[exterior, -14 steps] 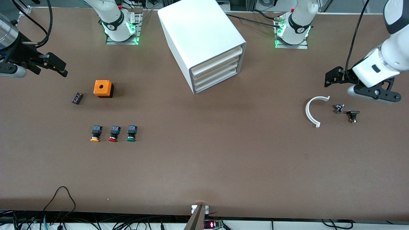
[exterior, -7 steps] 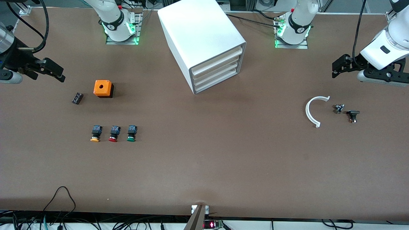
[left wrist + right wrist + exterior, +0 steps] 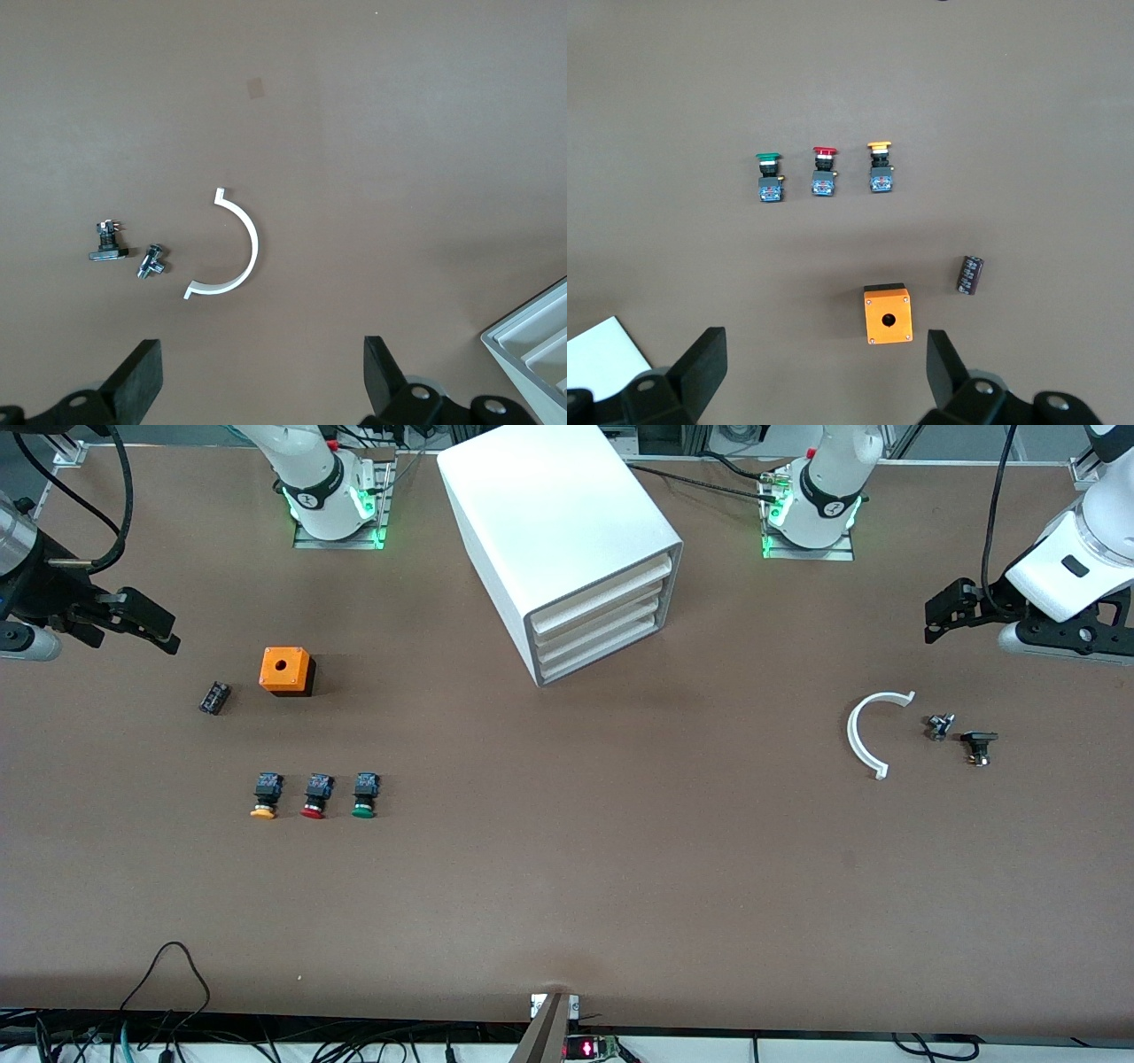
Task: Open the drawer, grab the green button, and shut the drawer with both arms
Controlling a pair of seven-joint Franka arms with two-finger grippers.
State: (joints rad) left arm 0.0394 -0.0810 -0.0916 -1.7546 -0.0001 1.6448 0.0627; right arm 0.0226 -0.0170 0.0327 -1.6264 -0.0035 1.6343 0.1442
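Observation:
The white cabinet [image 3: 558,522] stands at the table's middle near the arms' bases, with all three drawers shut. The middle drawer [image 3: 599,622] is flush with the others. The green button [image 3: 364,795] lies on the table toward the right arm's end, beside a red one [image 3: 314,795] and a yellow one [image 3: 265,795]. It also shows in the right wrist view [image 3: 770,177]. My right gripper [image 3: 155,627] is open and empty in the air near that end of the table [image 3: 822,363]. My left gripper [image 3: 939,615] is open and empty at the left arm's end [image 3: 261,376].
An orange box [image 3: 285,670] with a hole and a small black part [image 3: 213,697] lie below the right gripper. A white arc piece [image 3: 873,731], a small metal part [image 3: 939,726] and a black part [image 3: 978,747] lie near the left gripper.
My left gripper has risen and drawn back from over the small parts toward the table's end. My right gripper has shifted slightly. Nothing on the table moved.

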